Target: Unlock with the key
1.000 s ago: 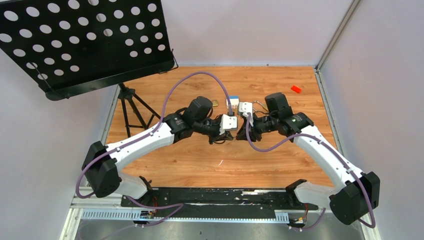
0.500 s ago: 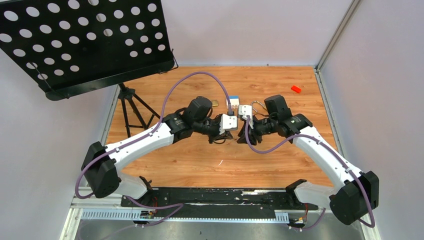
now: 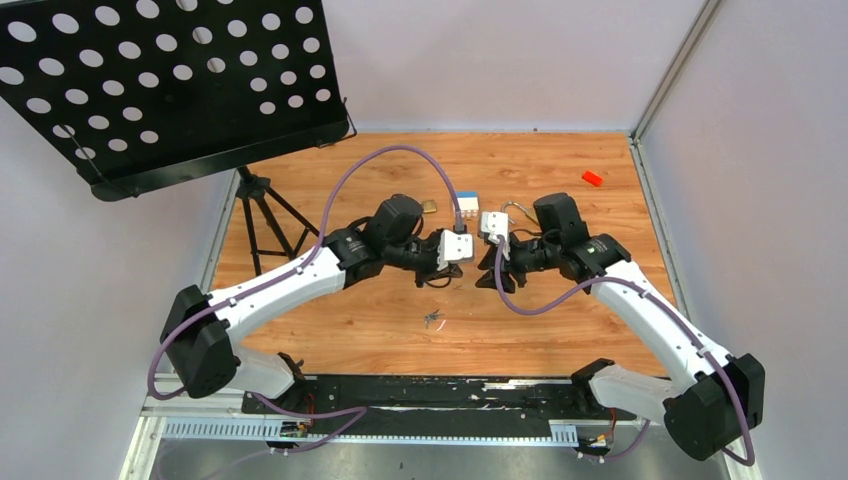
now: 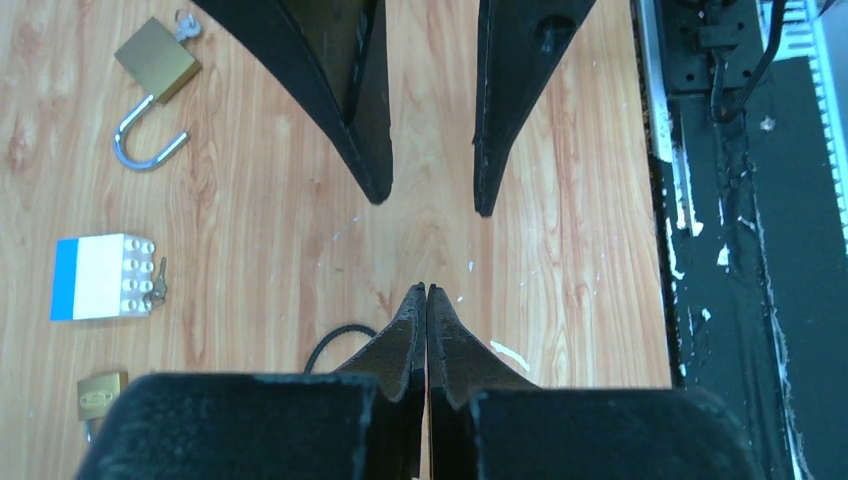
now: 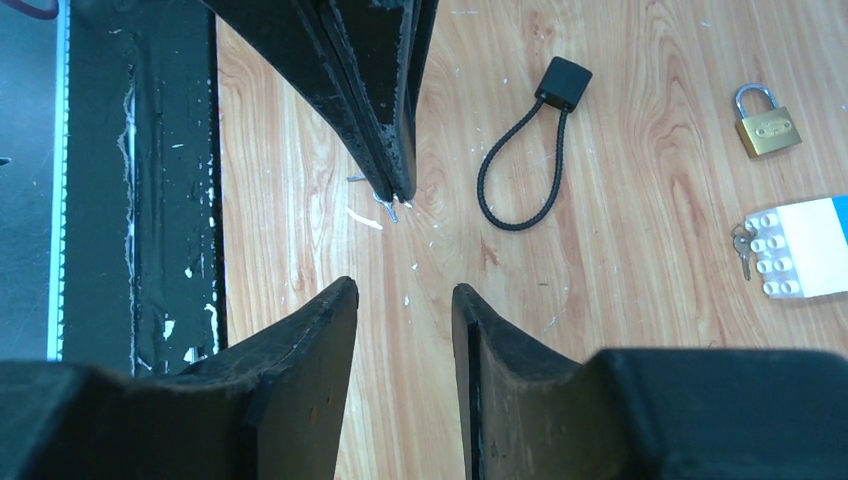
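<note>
The left end effector [image 4: 428,292] has its two fingers pressed flat together, with nothing visible between them; the right end effector [image 5: 405,292] faces it tip to tip, jaws apart and empty, with a short stretch of bare desk [image 3: 560,330] between the two; the key [image 3: 433,319] lies loose on the desk, nearer the arm bases than either end effector, just beside a white scuff [image 3: 441,326]; in the right wrist view it shows as a grey glint just past the left fingertips [image 5: 395,180]. Farther out lie a black cable loop [image 5: 520,170]; a small shut brass padlock [image 5: 768,128]; a white and blue block [image 5: 810,262] with another small key [image 5: 742,247] against it; an open brass padlock [image 4: 155,65].
</note>
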{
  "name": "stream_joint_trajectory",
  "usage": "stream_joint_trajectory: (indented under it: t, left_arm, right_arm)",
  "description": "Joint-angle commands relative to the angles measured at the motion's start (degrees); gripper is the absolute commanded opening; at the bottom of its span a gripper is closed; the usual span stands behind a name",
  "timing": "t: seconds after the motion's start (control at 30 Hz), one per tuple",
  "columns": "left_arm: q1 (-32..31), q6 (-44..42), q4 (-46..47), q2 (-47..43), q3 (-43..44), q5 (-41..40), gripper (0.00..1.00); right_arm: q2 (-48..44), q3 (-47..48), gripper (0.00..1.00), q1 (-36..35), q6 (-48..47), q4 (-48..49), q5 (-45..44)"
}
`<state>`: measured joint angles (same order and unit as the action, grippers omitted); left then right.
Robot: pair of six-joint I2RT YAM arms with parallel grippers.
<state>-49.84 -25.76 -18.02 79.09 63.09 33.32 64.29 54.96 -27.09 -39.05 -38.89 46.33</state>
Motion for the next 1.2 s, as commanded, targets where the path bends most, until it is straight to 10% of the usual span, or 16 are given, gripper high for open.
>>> stream_joint_trajectory:
  t: [0.0,0.17,0.33,1.17]
  left_arm:
    - [-0.3,-4.1,-2.7,-0.1,-1.2,-3.6,0.00]
    - [-0.2,-7.2,-6.1,3.8,-4.0,-7.8,0.40]
    - [-0.2,-8.3,-6.4,9.3,-5.9,-8.0,0.59]
    - [-0.7,-9.8,-10.5,20.4,-4.6,-7.7,0.37]
  right_arm:
    - [-1.6,-1.7,0.41,0.0,1.1,3.5,-1.9]
    - [-3.9,-3.3,0.41,0.3,1.8,3.7,-4.9]
    - [-7.1,-4.3,0.40,1.9,2.1,3.4,-6.2]
    - [-10.4,-7.0,0.38,3.4,1.0,2.1,-7.2]
